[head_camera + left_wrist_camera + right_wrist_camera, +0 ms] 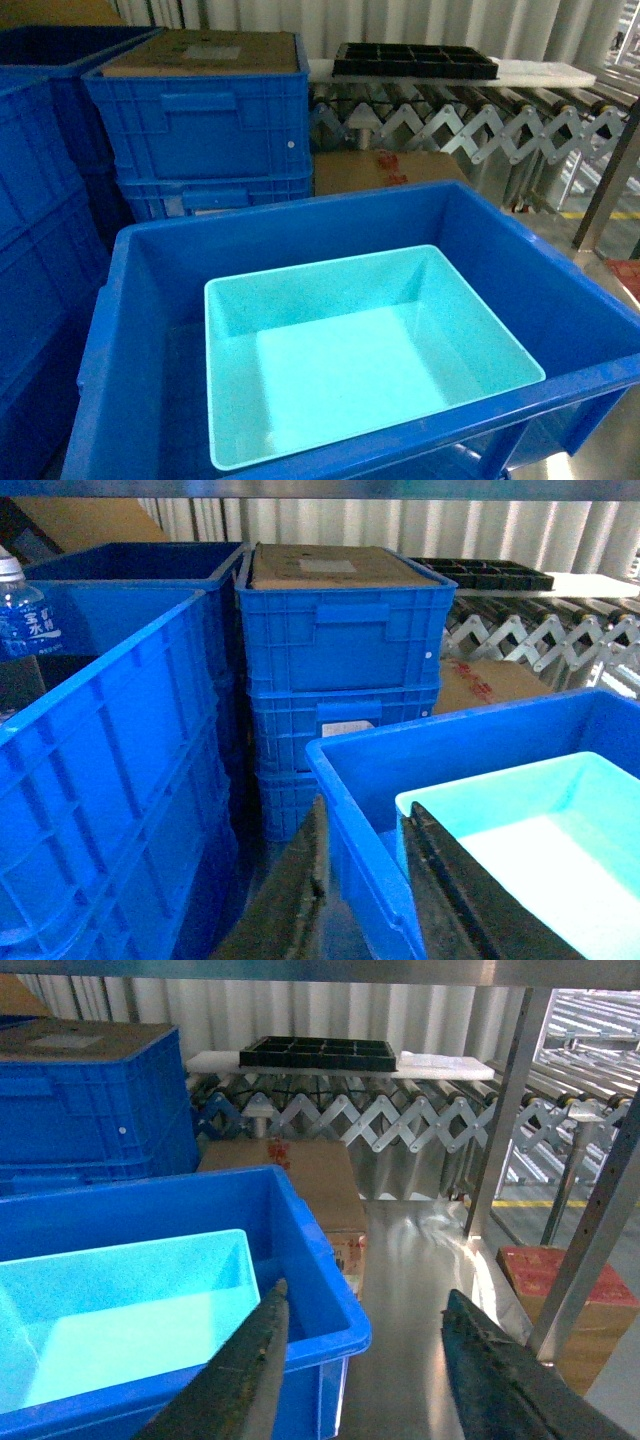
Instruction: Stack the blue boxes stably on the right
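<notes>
One turquoise tub is seen, nested inside the large royal-blue bin and shifted toward the bin's front-left corner; its rim is tilted slightly against the bin wall, so it is judged loosely dropped in rather than seated flat. No second turquoise tub is visible in any view, so nothing is stacked yet.

Left gripper is partly open, its fingers straddling the bin's left wall: one finger outside the bin, the other between bin wall and tub rim. Nothing is clamped. The placement is judged as a set-up for catching the tub's left rim.

Right gripper is also partly open and empty, held over the bin's right front corner, one finger above the bin rim, the other outside over the metal floor.

Ribbed blue crates are stacked behind the bin, cardboard on top; a roller conveyor with a black tray is behind the bin to its right.
</notes>
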### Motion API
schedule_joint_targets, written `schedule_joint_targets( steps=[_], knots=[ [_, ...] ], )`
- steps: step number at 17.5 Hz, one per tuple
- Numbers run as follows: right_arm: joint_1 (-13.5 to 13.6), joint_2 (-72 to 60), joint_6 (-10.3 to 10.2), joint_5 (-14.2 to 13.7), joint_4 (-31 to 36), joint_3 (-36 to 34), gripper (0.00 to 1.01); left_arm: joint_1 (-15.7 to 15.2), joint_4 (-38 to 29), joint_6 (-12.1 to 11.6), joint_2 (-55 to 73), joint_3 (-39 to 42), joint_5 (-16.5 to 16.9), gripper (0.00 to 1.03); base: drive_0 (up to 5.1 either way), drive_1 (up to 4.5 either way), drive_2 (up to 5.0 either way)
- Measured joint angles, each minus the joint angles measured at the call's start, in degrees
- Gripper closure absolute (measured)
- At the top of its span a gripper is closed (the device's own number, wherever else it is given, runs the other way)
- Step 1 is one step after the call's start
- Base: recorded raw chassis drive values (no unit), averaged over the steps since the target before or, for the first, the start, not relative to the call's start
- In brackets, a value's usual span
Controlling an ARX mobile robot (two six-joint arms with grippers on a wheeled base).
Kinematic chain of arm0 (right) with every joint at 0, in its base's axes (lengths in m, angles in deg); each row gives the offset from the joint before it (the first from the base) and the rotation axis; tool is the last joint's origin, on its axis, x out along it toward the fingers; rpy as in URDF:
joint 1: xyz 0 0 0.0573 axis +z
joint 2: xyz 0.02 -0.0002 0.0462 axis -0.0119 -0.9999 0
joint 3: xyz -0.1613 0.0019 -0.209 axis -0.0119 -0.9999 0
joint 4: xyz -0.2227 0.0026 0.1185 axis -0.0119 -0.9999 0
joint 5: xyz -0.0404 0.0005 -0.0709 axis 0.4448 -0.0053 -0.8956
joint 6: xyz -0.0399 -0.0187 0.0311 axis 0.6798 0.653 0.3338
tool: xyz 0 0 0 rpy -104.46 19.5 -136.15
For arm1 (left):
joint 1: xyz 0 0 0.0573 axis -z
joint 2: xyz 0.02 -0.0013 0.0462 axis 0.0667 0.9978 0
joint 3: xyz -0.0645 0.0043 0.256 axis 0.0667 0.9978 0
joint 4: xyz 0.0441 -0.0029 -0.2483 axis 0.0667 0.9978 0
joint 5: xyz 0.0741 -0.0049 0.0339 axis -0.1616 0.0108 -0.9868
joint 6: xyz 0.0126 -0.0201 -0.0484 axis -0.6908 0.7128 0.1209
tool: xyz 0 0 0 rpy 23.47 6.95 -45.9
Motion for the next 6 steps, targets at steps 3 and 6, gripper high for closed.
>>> schedule_joint_targets(
  steps=[3,6],
  knots=[
    [0.0,0.0,0.0,0.02,0.0,0.0,0.17,0.0,0.0,0.0,0.0,0.0,0.0,0.4,0.0,0.0,0.0],
    [0.0,0.0,-0.02,0.0,0.0,0.0,0.03,0.0,0.0,-0.04,0.0,0.0,0.0,0.03,0.0,0.0,0.0]
  ],
)
